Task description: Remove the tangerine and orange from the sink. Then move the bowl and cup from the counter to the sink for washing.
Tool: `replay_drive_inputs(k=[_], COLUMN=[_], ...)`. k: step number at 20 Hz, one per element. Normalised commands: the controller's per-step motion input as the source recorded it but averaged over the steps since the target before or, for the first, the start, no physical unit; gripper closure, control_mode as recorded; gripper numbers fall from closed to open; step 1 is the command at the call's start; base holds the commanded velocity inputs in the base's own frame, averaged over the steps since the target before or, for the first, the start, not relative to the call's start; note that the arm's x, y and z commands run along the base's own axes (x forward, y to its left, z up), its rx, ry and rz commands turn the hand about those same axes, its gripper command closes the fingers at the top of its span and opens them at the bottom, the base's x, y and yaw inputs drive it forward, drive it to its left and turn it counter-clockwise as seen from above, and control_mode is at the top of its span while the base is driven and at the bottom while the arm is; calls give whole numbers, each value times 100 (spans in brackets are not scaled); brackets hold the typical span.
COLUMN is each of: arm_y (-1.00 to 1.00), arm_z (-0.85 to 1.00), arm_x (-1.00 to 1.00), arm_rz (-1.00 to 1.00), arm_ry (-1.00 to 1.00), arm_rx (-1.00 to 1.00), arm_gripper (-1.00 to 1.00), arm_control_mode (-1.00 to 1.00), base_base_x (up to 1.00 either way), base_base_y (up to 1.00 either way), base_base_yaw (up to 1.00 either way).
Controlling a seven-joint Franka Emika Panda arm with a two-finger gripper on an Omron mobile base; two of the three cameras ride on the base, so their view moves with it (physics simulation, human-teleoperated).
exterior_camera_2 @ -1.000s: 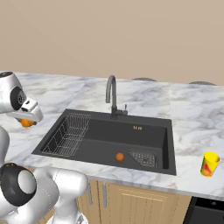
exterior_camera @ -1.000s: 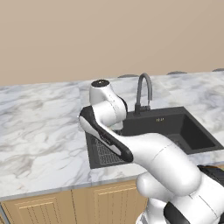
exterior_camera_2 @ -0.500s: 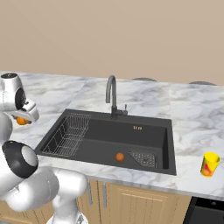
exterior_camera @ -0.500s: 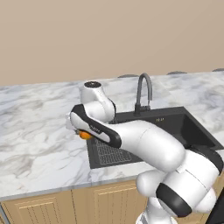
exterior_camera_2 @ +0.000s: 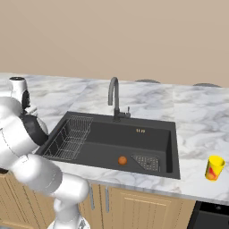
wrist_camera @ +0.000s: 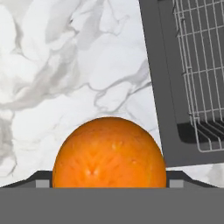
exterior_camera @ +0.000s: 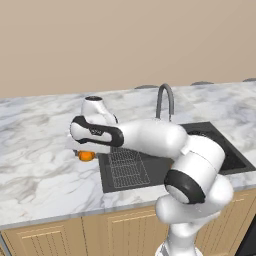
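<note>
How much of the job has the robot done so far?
Nearly one fruit is out: the orange sits between the jaws, over the counter left of the sink. The tangerine lies in the sink. The cup stands on the counter to the right, not yet moved.

No text, label, brand, number or sign can be read anywhere in these pictures. The small bright yellow tumbler (exterior_camera_2: 214, 167) at the lower right of the right base view carries a red mark on its side, but it forms no letter or figure that can be made out. Two tiny orange specks on the back wall of the dark grey rectangular sink basin (exterior_camera_2: 141, 130), near the middle of that view, are too small to read.
</note>
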Motion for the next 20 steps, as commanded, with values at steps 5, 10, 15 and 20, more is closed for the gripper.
replay_drive_inputs(k=[5, 10, 15, 20], arm_y=[34, 24, 11, 9], arm_z=[-31, -34, -33, -30], arm_x=[34, 23, 17, 23], arm_rz=[-1, -3, -7, -10], arm_ry=[13, 4, 0, 1], arm_rx=[0, -8, -13, -8], arm_gripper=[100, 100, 100, 100], arm_control_mode=[-100, -100, -100, -100], base_base_x=[0, 0, 0, 0], base_base_y=[0, 0, 0, 0], base_base_yaw=[0, 0, 0, 0])
